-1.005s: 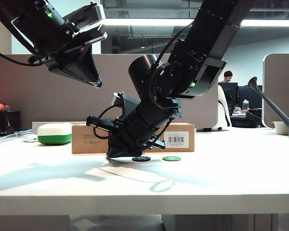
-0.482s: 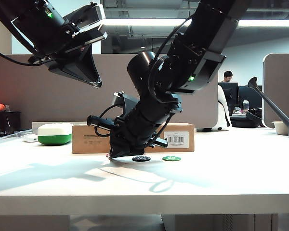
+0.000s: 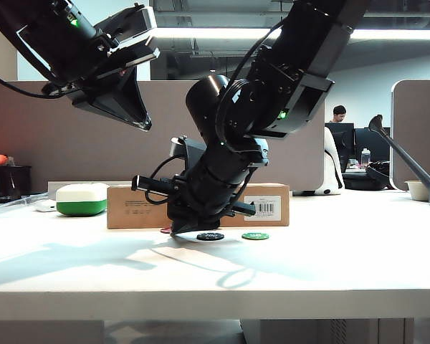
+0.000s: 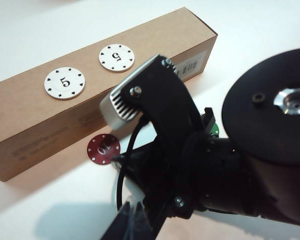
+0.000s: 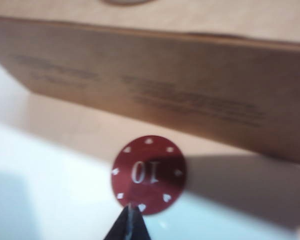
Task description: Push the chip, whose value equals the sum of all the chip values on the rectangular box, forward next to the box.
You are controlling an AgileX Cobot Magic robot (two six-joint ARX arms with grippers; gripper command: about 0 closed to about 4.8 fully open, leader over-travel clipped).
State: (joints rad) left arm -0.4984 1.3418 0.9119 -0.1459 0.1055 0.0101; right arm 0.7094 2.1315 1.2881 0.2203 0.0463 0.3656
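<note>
The white table [image 3: 330, 265] carried everything, and the rectangular box [image 4: 50, 107] was laid lengthwise on it, with two white chips [image 4: 64, 83] marked 5 resting flat on its top. The right pincer [image 5: 130, 220] was lowered to the table in front of the box, its fingers pressed together into one narrow tip that touched the near edge of the chip [image 5: 148, 174]. The left pincer [image 3: 132, 107] was held high above the table on the left of the exterior view; its fingers were shut together. The chip, dark red and marked 10, was lying flat on the table just beside the box's long side. A black chip [image 3: 210, 236] and a green chip [image 3: 255, 235] were seen nearby on the table.
</note>
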